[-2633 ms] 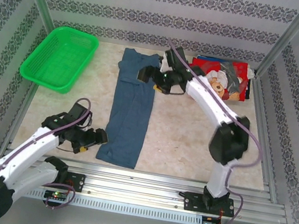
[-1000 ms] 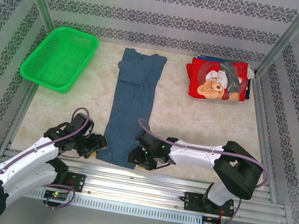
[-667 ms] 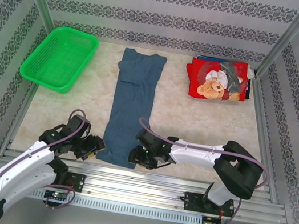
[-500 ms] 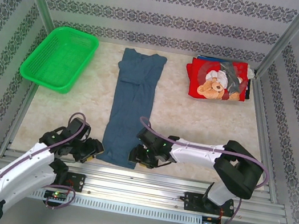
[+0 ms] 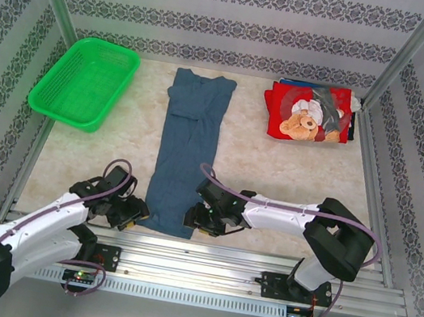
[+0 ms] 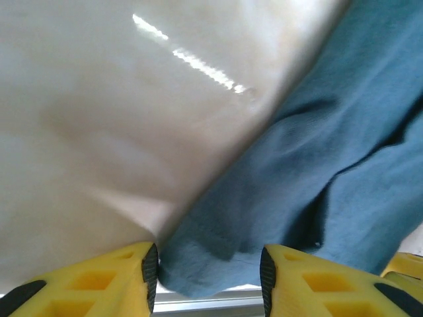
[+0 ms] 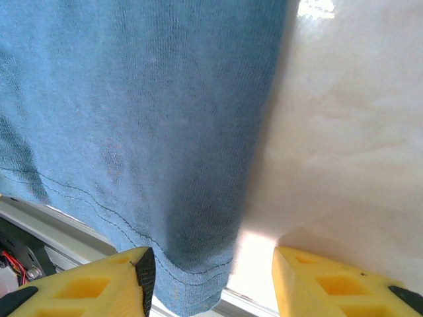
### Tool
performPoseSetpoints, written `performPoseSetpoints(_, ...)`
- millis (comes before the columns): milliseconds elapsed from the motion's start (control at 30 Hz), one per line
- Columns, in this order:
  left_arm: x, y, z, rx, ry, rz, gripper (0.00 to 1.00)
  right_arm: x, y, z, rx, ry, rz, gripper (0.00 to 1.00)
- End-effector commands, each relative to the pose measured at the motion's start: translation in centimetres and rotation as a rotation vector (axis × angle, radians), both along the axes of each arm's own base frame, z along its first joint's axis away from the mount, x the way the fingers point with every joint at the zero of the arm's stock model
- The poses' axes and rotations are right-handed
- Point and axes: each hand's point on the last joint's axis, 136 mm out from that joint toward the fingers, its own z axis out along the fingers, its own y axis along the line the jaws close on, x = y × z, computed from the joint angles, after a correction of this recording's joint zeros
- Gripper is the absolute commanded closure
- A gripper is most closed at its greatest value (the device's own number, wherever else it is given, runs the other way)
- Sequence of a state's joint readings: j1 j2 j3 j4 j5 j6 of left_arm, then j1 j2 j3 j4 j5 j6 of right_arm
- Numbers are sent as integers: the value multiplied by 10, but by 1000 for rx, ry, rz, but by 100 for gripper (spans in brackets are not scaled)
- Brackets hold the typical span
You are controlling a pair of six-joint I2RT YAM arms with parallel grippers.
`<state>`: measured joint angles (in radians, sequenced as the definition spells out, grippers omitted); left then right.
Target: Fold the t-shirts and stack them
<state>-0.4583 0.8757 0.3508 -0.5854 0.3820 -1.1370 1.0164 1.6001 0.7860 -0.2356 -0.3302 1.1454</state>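
Observation:
A slate-blue t-shirt (image 5: 187, 150) lies folded into a long strip down the middle of the table, collar at the far end. My left gripper (image 5: 136, 217) is open at its near left corner (image 6: 218, 257), and the cloth lies between the yellow fingers (image 6: 106, 281). My right gripper (image 5: 191, 220) is open at the near right corner, with the hem (image 7: 198, 271) between its fingers (image 7: 99, 284). A red t-shirt with a teddy-bear print (image 5: 308, 114) lies folded on top of other folded shirts at the far right.
A green mesh basket (image 5: 84, 82) stands at the far left. An aluminium rail (image 5: 203, 257) runs along the table's near edge, right in front of the shirt's hem. Patterned walls enclose the table on three sides.
The right arm swung from the far collar end down to the shirt's near right corner. The left gripper came down at the near left corner. The shirt has not moved.

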Motion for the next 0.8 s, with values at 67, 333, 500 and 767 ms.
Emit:
performPoseSetpoints(67, 17, -12, 4, -23, -49, -5, 60, 3, 5, 6, 15, -1, 12, 49)
performPoseSetpoints(333, 11, -8, 2, -4, -51, -8, 78, 6, 12, 9, 19, 1, 24, 51)
performPoseSetpoints(500, 11, -10, 5, -19, -60, -10, 83, 0, 6, -3, -13, 38, 23, 64)
performPoseSetpoints(767, 4, -4, 2, -12, -57, -3, 85, 2, -13, 0, -41, 11, -19, 100)
